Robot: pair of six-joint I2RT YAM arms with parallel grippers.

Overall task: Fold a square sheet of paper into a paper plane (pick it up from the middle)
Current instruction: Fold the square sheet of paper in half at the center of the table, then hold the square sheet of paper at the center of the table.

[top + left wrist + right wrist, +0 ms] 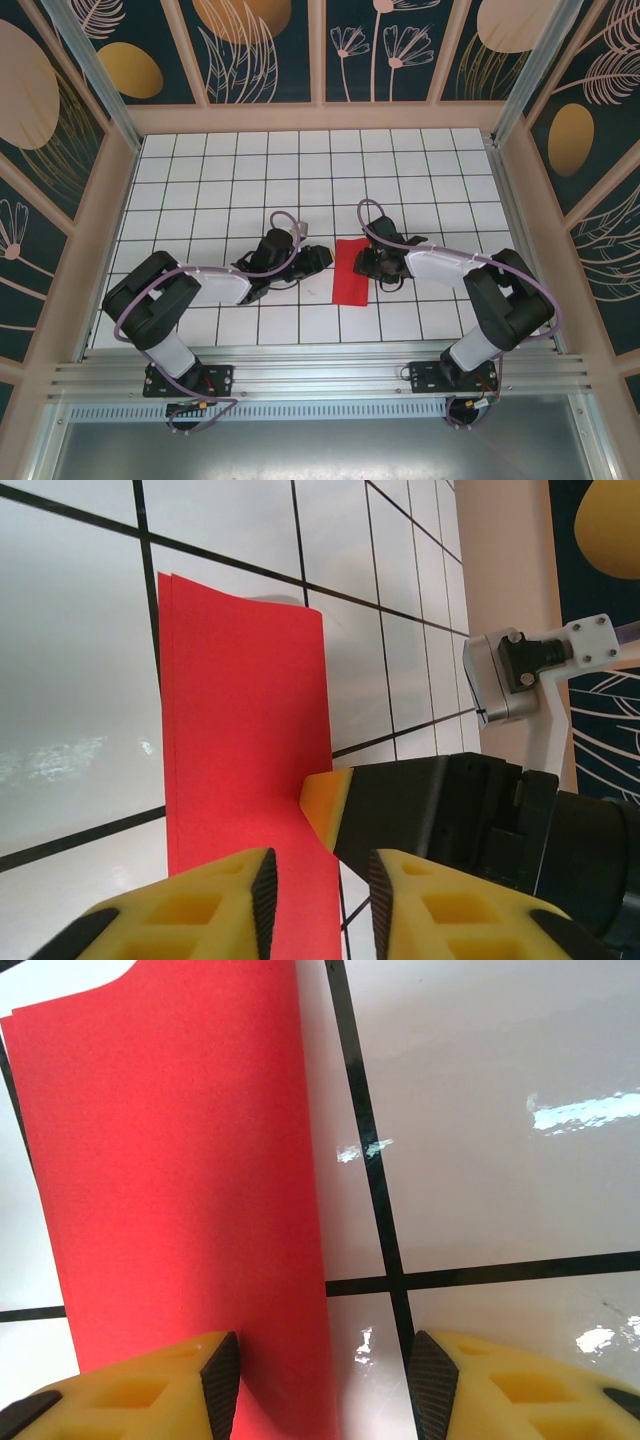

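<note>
While the square sheet of paper (pixel 351 271) is lying folded in half on the table (pixel 200 180), the right gripper (pixel 325 1360) is straddling its edge, jaws spread. The left gripper (pixel 320 875) is hanging just beside it, jaws narrowly apart, pinching nothing. The first crease is seemingly being finished; the next move is likely calling for pinching one corner.

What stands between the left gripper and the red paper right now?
Nothing visible does. The folded red paper lies flat on the tiled table, right ahead of the left gripper. The right gripper sits on the opposite side, one yellow fingertip at the paper's edge.
</note>
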